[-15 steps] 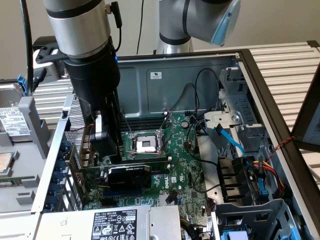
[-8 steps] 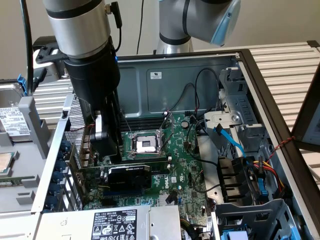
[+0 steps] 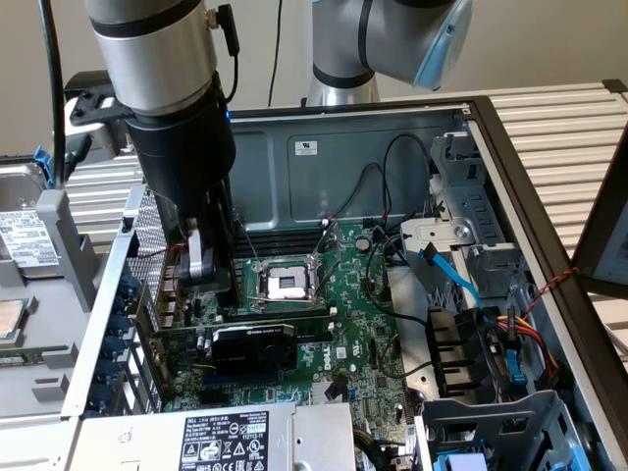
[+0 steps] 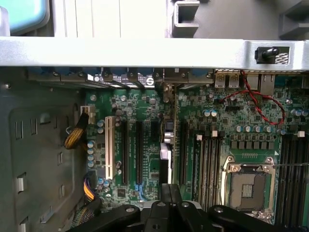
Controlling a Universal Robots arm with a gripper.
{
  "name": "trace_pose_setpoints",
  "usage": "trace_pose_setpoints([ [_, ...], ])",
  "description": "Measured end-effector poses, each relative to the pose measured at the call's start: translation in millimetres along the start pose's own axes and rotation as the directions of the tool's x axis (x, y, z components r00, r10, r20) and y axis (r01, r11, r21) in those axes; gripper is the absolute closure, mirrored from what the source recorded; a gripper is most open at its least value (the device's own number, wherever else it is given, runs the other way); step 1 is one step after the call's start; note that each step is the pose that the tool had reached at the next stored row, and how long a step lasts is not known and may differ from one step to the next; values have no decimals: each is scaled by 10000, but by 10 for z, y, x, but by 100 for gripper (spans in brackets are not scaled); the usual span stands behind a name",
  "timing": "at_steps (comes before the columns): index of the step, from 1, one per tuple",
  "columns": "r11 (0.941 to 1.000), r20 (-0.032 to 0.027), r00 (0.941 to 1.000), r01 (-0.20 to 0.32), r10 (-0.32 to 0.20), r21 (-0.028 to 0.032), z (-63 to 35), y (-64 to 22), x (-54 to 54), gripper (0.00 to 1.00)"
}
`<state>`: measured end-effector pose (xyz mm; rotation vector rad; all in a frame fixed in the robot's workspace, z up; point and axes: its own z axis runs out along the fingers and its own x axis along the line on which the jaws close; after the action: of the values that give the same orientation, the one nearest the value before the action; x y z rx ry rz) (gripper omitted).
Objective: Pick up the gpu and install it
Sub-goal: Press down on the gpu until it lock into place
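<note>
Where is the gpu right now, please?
In the exterior view, the gpu stands on the green motherboard, just below the empty CPU socket, near the case's left wall.

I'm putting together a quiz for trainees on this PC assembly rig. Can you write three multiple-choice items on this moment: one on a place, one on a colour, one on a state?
1. Where is the gpu?
A) Standing on edge on the motherboard
B) Lying flat on a table
C) Held high in the air

2. What colour is the motherboard?
A) Red
B) Green
C) White

3. How does the gripper stand?
A) Wide open
B) Shut
C) Clamped on a cable

Answers:
1 A: its black shroud stands upright on the board, near the CPU socket.
2 B: the board is green in both views.
3 B: the wrist view shows the fingers together.
</note>
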<state>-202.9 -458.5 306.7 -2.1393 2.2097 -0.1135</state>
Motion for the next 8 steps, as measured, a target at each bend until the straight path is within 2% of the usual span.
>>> trace_pose_setpoints([
  [6, 10000, 6, 10000, 1, -1, -86, 42, 53, -1, 89],
  [8, 9999, 7, 10000, 1, -1, -131, 59, 64, -4, 89],
])
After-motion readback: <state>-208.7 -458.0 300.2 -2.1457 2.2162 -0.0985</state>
